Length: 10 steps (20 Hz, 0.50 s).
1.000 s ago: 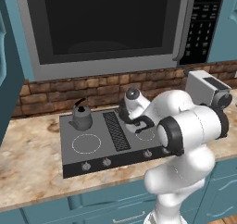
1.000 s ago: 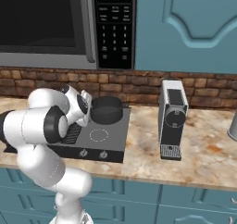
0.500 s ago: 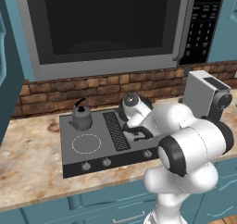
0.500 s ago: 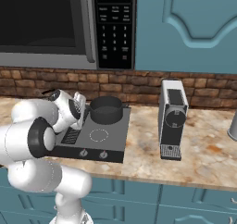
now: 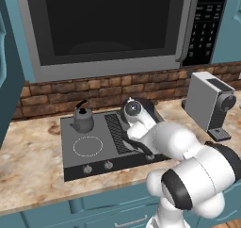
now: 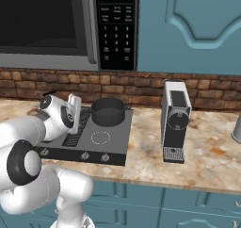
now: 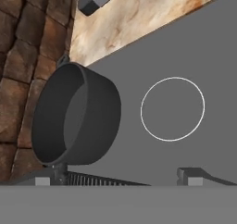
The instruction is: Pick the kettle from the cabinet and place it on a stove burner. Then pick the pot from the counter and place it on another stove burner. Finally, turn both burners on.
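pot (image 7: 78,121): matt dark metal | counter (image 7: 134,19): polished marbled stone | cooktop (image 7: 203,56): smooth matt grey

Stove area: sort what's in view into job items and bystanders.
Job:
kettle, on a rear burner
pot, on the other rear burner
cooktop
front knobs
gripper, open

Bystanders:
microwave
coffee machine
brick backsplash

Glossy white rounded arm (image 5: 188,170) with dark joint bands.
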{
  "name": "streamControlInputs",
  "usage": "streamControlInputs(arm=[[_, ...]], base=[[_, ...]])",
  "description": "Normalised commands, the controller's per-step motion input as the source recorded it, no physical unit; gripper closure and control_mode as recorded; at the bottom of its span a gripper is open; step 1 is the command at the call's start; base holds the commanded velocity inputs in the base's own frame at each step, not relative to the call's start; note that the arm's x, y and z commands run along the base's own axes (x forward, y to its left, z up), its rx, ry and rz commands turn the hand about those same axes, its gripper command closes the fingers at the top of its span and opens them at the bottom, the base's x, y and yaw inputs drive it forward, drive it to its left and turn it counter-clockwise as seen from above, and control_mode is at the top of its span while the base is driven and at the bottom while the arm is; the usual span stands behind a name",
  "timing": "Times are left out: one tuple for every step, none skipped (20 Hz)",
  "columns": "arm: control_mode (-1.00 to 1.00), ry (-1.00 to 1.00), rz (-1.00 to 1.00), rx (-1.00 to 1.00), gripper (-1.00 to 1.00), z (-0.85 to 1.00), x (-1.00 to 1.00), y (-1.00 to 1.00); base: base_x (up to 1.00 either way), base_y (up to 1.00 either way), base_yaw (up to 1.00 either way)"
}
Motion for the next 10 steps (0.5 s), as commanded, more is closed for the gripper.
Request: streamControlInputs(arm=[[-1.0, -0.09, 0.0, 0.0, -1.0, 0.23, -0.27, 0.15], [-1.0, -0.08, 0.0, 0.0, -1.0, 0.25, -0.27, 0.14], [-1.0, -0.08, 0.0, 0.0, -1.0, 0.25, -0.27, 0.12], [-1.0, -0.07, 0.0, 0.01, -1.0, 0.25, -0.25, 0.12], [-1.0, -0.06, 0.0, 0.02, -1.0, 0.28, -0.24, 0.1], [-1.0, -0.05, 0.0, 0.03, -1.0, 0.28, -0.23, 0.09], [-1.0, -0.03, 0.0, 0.04, -1.0, 0.29, -0.19, 0.08], [-1.0, -0.02, 0.0, 0.05, -1.0, 0.3, -0.18, 0.06], [-1.0, -0.01, 0.0, 0.06, -1.0, 0.31, -0.2, 0.06], [-1.0, 0.0, -0.01, 0.08, -1.0, 0.29, -0.18, 0.06]], base=[[0.0, 0.0, 0.0], [0.0, 0.0, 0.0], [0.0, 0.0, 0.0], [0.0, 0.0, 0.0], [0.0, 0.0, 0.0], [0.0, 0.0, 0.0], [0.0, 0.0, 0.0], [0.0, 0.0, 0.0], [0.0, 0.0, 0.0], [0.0, 0.0, 0.0]])
